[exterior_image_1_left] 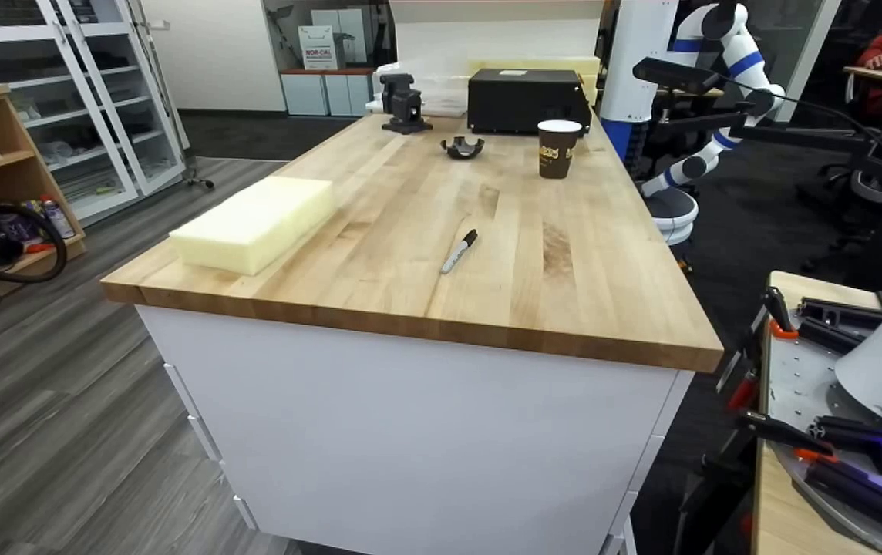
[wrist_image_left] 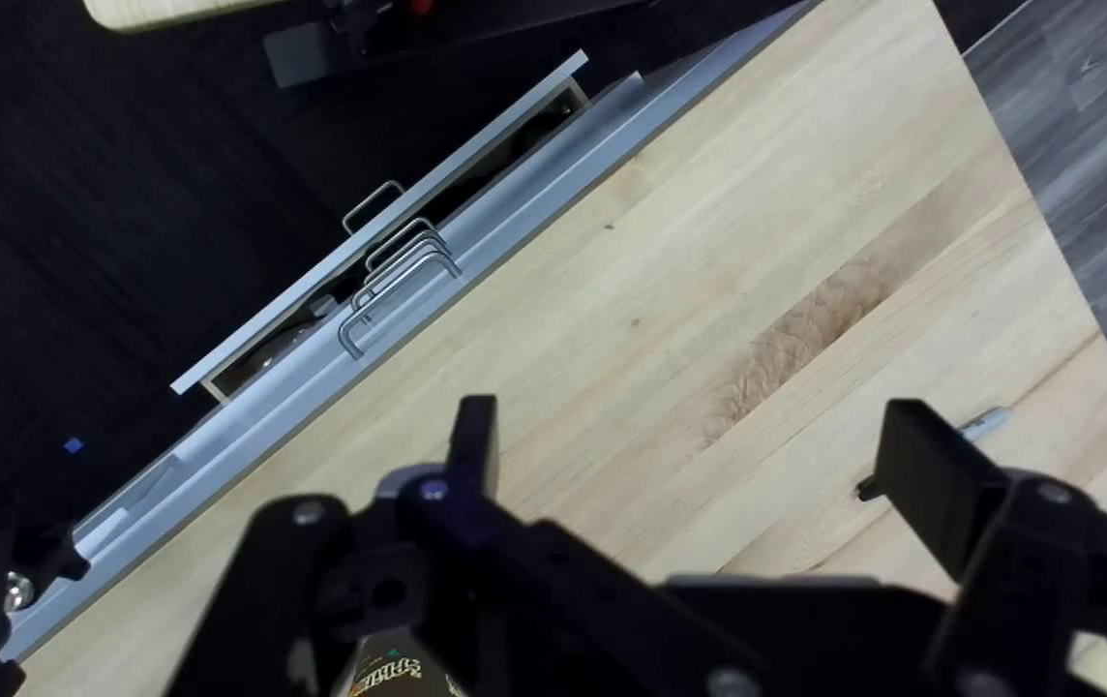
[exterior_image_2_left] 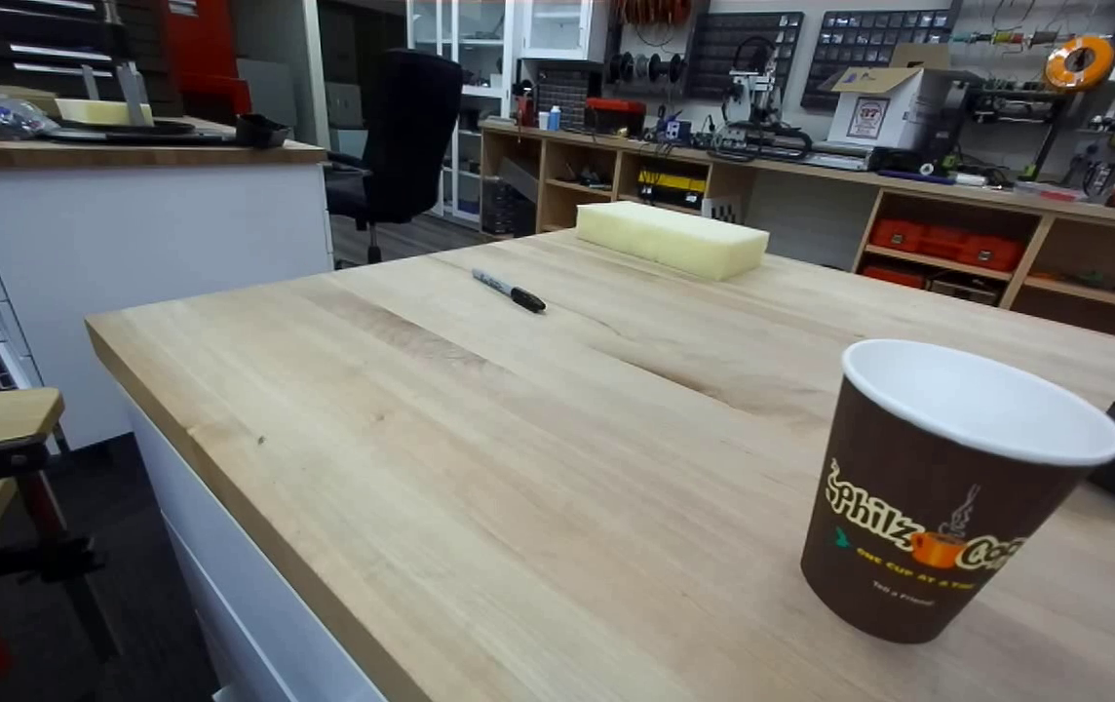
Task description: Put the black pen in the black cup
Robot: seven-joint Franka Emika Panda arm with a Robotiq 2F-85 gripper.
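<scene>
I had the claw (wrist_image_left: 694,436) spread wide apart above the worktop (exterior_image_1_left: 410,200). In an exterior view I could see the black pen (exterior_image_1_left: 459,251) lying flat near the front edge. The dark cup (exterior_image_1_left: 558,150) stood upright near the right edge, and a yellow block (exterior_image_1_left: 256,220) sat by the front left corner.

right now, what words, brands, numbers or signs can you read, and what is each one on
"Philz Co", on the cup; the rest curves out of sight
"ONE CUP AT A", on the cup; last word unclear
"Tell a Friend", on the cup
"NOR-CAL", on the white box
Too small or blurred to read: print on the pen, label on the open carton
</scene>
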